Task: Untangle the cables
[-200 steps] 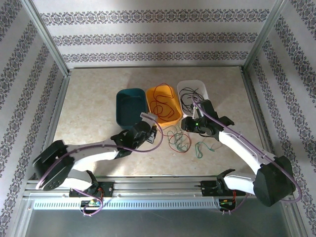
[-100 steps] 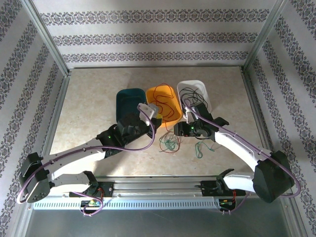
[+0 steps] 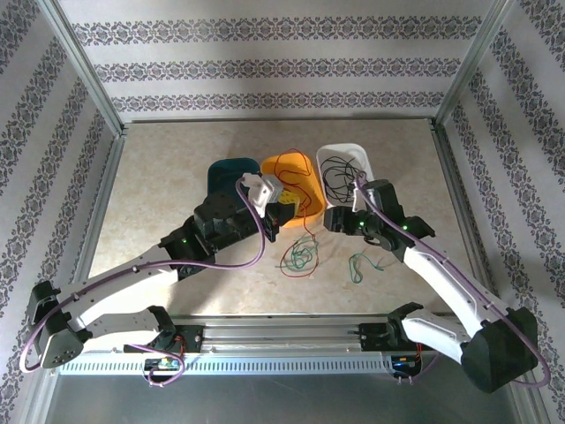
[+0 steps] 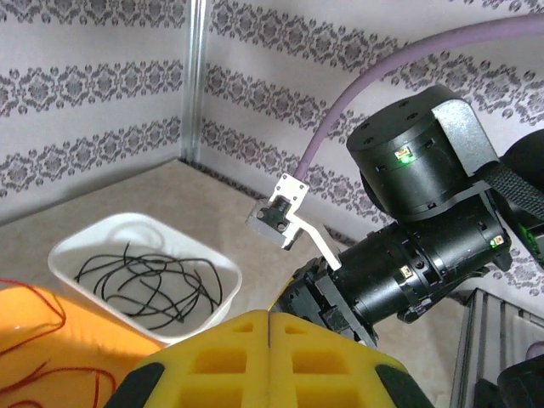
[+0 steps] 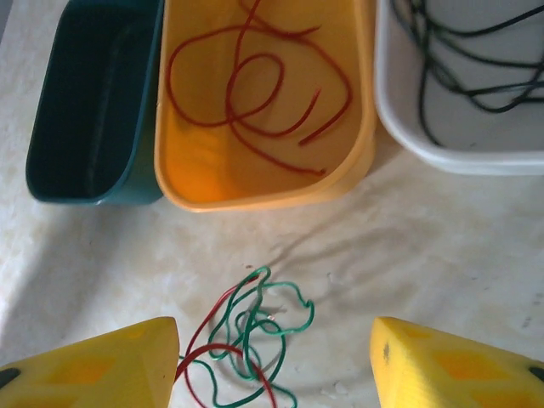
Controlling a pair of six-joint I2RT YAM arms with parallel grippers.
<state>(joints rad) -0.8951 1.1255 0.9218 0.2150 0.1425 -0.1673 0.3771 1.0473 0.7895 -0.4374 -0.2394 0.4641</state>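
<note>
Teal bin (image 5: 89, 110), orange bin (image 5: 197, 166), white bin (image 5: 450, 157) side-by-side, tbl (image 5: 442, 263).

lab test cell — aluminium frame (image 3: 84, 64), wallpapered panels (image 3: 282, 62)

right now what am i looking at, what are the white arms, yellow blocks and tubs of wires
The white things are robot arms, a left arm and a right arm, bolted at the near edge of a table. The wide picture comes from a camera above and behind them; the other two from a camera on each wrist, where the yellow blocks are gripper fingers. The left gripper is shut; I cannot tell whether it pinches a strand. The right gripper is open above a tangle of green and red cables. Beyond stand three tubs: a teal tub, an orange tub holding a red cable, and a white tub holding black cables.
</note>
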